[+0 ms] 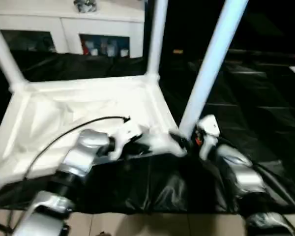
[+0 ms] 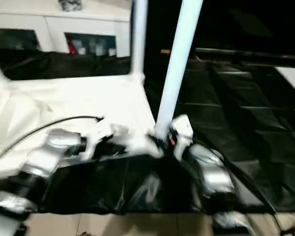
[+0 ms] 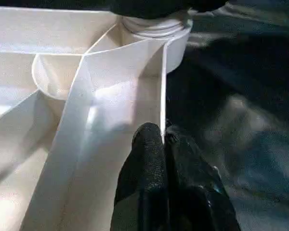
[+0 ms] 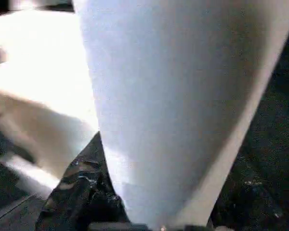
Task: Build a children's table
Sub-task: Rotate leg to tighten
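Tabletop (image 1: 88, 108) upside down, left gripper (image 3: 163, 139) clenched on its rim, right gripper (image 1: 194, 140) grasping leg (image 1: 211, 64)

Smooth white plastic tabletop (image 1: 78, 105) and glossy tubular leg (image 1: 211, 64); crinkled shiny black sheet (image 1: 255, 113); brushed silver metal forearms (image 1: 83, 152).
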